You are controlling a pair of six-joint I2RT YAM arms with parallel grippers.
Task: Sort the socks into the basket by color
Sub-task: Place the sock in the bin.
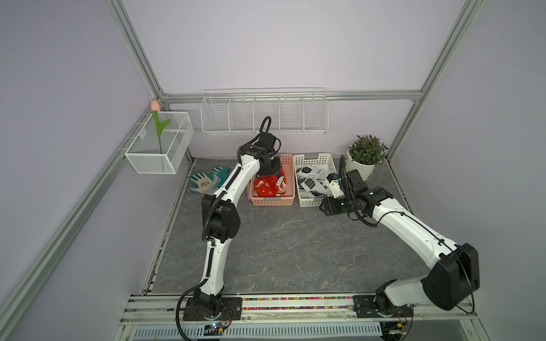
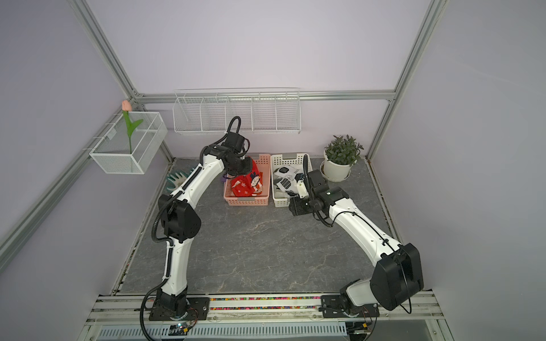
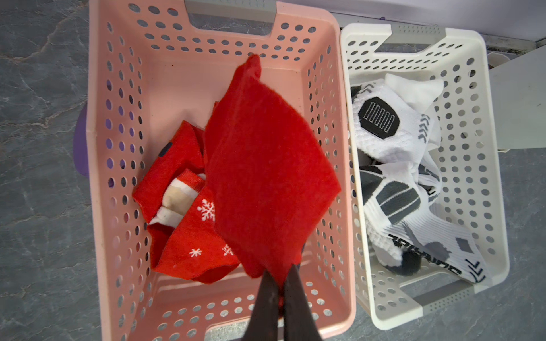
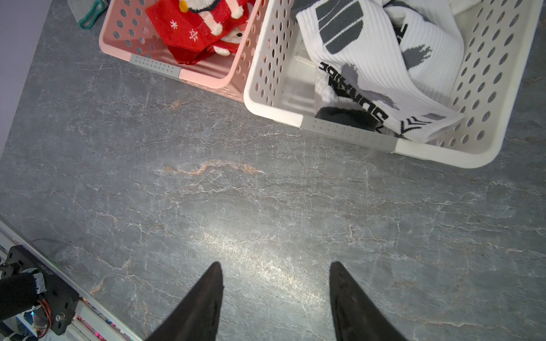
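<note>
Left gripper (image 3: 280, 271) clamps a red sock (image 3: 266, 165) half-hiding the pink basket (image 3: 97, 147), gloves (image 1: 209, 180) nearby; right gripper (image 4: 274, 262) gapes empty by the white basket (image 4: 266, 112).

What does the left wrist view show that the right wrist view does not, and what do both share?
Left wrist only: the left gripper, jaws shut on the edge of a red sock, and both ends of the pink basket and the white basket. Right wrist only: the right gripper, jaws open and empty over the bare table, plus a black arm mount. Both: snowflake-patterned red socks in the pink basket and white socks in the white one.
</note>
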